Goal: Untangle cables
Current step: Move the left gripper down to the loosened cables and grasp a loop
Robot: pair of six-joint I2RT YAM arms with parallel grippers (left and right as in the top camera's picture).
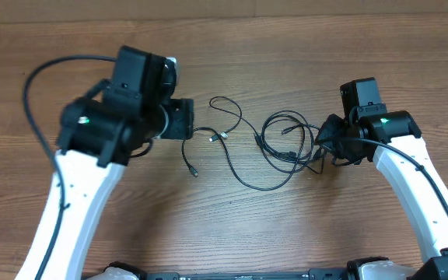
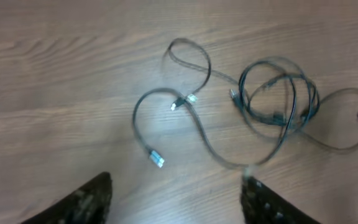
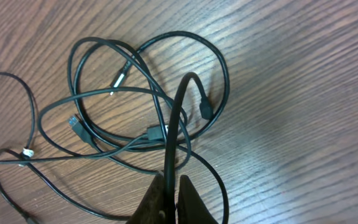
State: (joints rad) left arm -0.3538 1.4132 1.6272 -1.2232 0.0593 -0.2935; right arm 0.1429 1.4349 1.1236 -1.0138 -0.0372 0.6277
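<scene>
The cables point(image 1: 274, 144) lie on the wooden table between the two arms. On the right they form a knot of black loops point(image 2: 278, 99). A thinner strand point(image 2: 197, 124) with small plug ends point(image 2: 155, 158) trails off to the left. My left gripper point(image 2: 176, 190) hovers open above the bare wood just short of that strand, holding nothing. In the overhead view the left gripper point(image 1: 187, 124) sits at the strand's left end. My right gripper point(image 3: 171, 196) is shut on one black cable point(image 3: 174, 137) that arches up out of the loops to a plug point(image 3: 206, 112). The right gripper point(image 1: 323, 148) is at the knot's right edge.
A thick black cord point(image 1: 33, 78) curves from the left arm over the table's left side. The white left arm link point(image 1: 72, 210) and the white right arm link point(image 1: 418, 187) slope toward the front edge. Bare wood point(image 1: 286, 47) stretches behind the cables.
</scene>
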